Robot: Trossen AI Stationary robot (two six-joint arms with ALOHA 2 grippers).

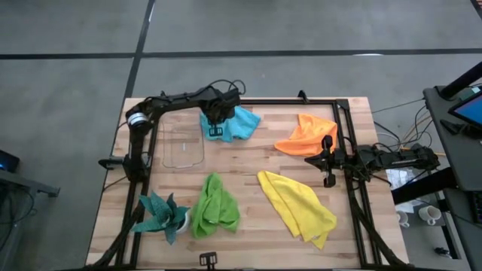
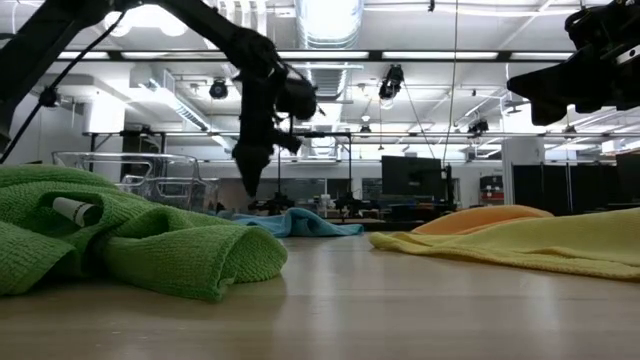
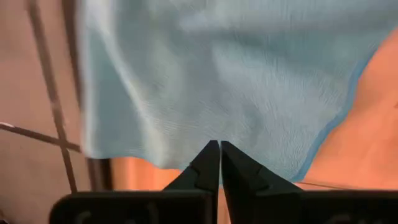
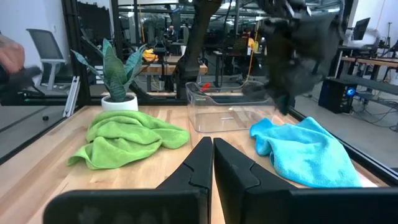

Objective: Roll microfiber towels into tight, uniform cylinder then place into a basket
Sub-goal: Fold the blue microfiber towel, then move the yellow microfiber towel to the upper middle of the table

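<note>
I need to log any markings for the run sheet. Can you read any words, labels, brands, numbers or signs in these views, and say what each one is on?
No text can be read in any view.
Green towel: a small white tag lies in its folds, any print too small to read.
Monitor in the room behind the table: dark, nothing legible.
Blue towel, orange towel, yellow towel, clear basket and plant pot: no markings visible.

The high view looks straight down on the whole tabletop [image 1: 248,162]. The low view skims level across it. Both wrist views sit close, sharing the blue towel [image 3: 217,81].
</note>
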